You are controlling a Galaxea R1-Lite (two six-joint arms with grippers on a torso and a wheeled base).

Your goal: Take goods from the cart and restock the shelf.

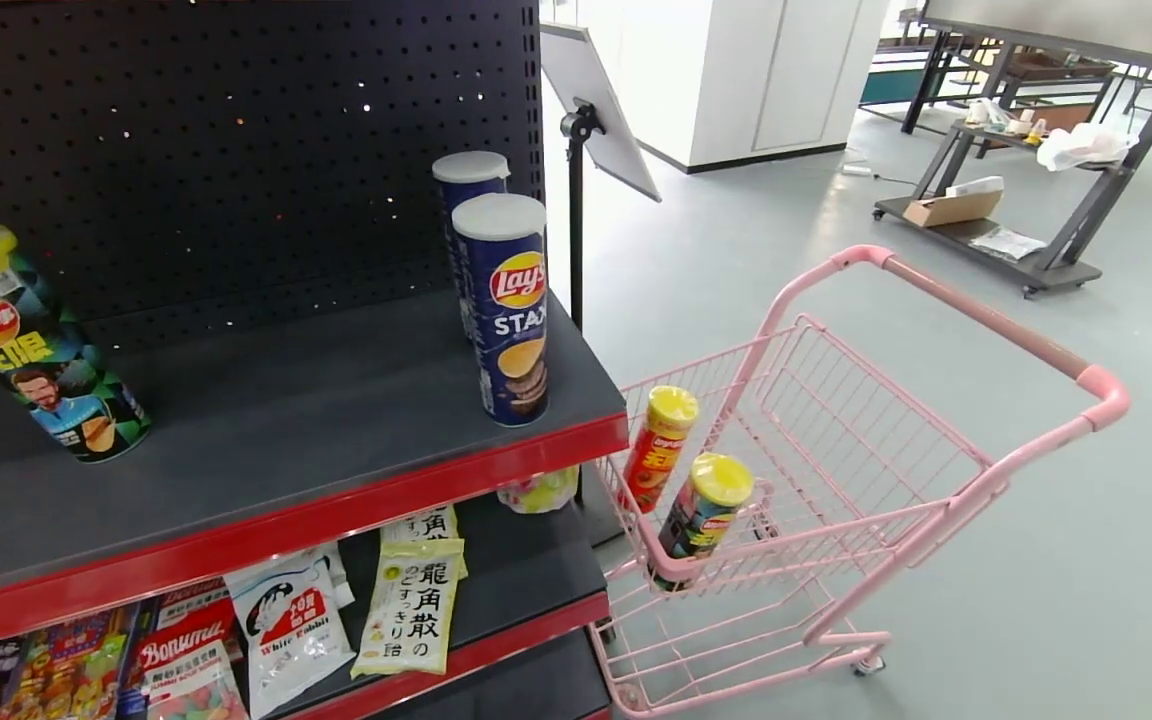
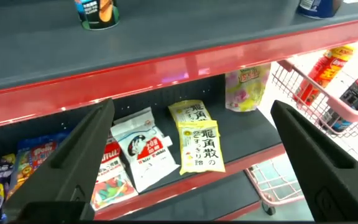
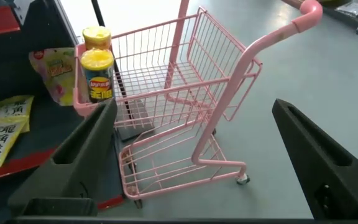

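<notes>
1. Shelf [image 1: 286, 400]: the top board is carrying stock at both ends, w/ a bare run btwn. Risk: a can arriving too low is prob. catching the red front lip and dropping.
2. Cart [image 1: 981, 315]: pink wire, on wheels, is standing just beside the shelf's right end. Risk: any push on the wire is likely rolling it away and taking the goods out of reach.
3. Green can [image 1: 41, 350]: is standing upright at the top board's left end. Risk: a nudge from incoming stock is tipping it over.
4. Blue cans [image 1: 508, 310]: two are standing upright, one behind the other, near the board's right edge. Risk: an arm swinging cart-to-shelf is passing close and could knock them off.
5. Red can [image 1: 658, 450] and dark can [image 1: 704, 510]: both yellow-lidded, are leaning side by side in the upper basket's corner nearest the shelf; can't tell if they're touching. Risk: a grip closing on a tilted, smooth body is slipping, or disturbing its neighbour; the wire wall is crowding finger room.
6. R gripper [image 3: 194, 102]: is hanging over the floor beside the cart, looking down at it, fingers spread wide, empty.
7. L gripper [image 2: 192, 104]: is facing the lower tier's snack bags [image 2: 197, 143], fingers spread wide, empty.
</notes>
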